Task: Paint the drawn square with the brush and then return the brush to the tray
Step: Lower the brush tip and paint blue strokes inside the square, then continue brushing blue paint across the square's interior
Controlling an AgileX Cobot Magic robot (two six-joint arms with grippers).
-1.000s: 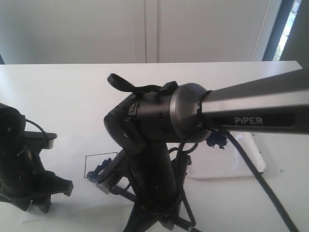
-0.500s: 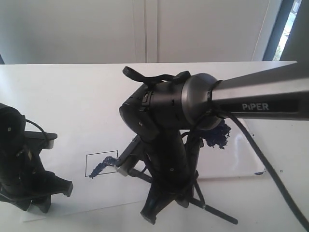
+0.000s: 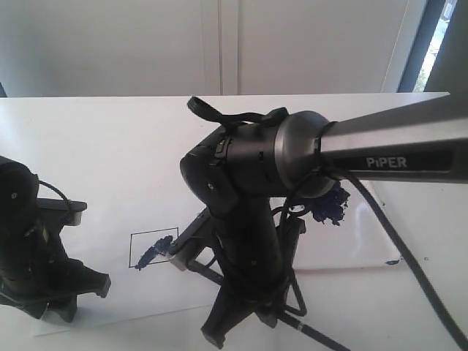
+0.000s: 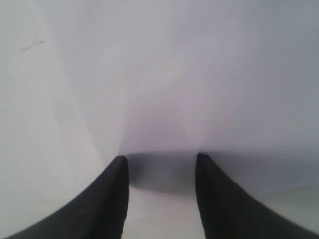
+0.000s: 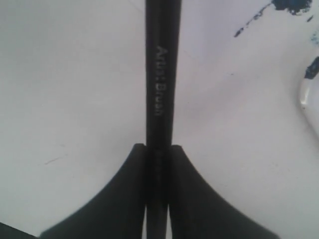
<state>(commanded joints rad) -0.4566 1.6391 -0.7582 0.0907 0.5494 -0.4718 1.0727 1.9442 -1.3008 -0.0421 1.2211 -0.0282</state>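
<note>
From my station I saw the right gripper [image 5: 157,147] clamped on the brush [image 5: 160,74] over the white paper [image 3: 146,292], just beside the blue-smeared drawn square [image 3: 153,247], with the tray [image 3: 351,248] farther right, while the left gripper [image 4: 159,159] sat with jaws apart, holding nothing.

The right arm [image 3: 387,157] reaches in across the middle, and its wrist [image 3: 248,168] is bent steeply down, so the right gripper [image 5: 157,147] points low. Its fingers [image 5: 114,199] press on the brush [image 5: 159,74] from both sides, and the handle runs straight out from between the fingertips. The left arm [image 3: 33,248] sits low at the side. The fingers of the left gripper [image 4: 159,158] stand apart.
</note>
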